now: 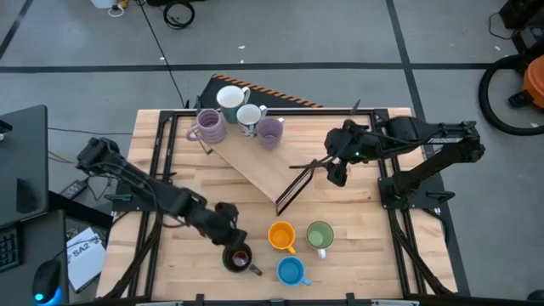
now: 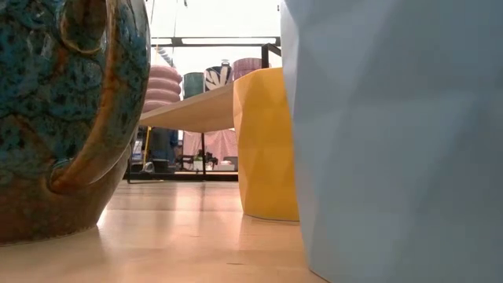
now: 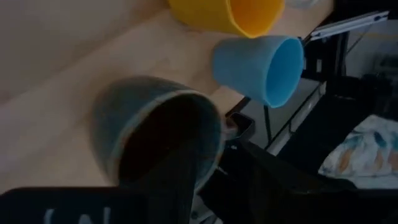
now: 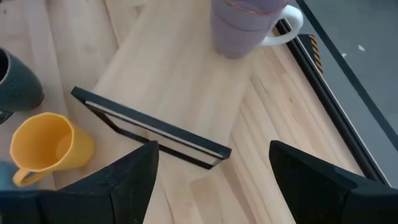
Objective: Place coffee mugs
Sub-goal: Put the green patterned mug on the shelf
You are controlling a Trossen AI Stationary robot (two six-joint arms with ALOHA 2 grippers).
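The left end effector (image 1: 231,240) is reaching down at the dark brown mug (image 1: 238,258), which is sitting near the front edge of the table (image 1: 357,255). In the left wrist view the dark fingers overlap the mug (image 3: 158,140), but I cannot tell for sure whether it is pinching the rim. The orange mug (image 1: 281,236), the green mug (image 1: 320,235) and the blue mug (image 1: 291,271) are standing close by. Two white mugs (image 1: 231,99) and two purple mugs (image 1: 209,126) are sitting on a raised wooden shelf (image 1: 255,166) farther back. The right end effector (image 1: 337,170) is waiting near the shelf's front end with its fingers spread wide apart. To do this step well, the left arm should be making sure it has the rim squeezed firmly before lifting straight up, and keeping clear of the blue mug beside it so nothing gets bumped.
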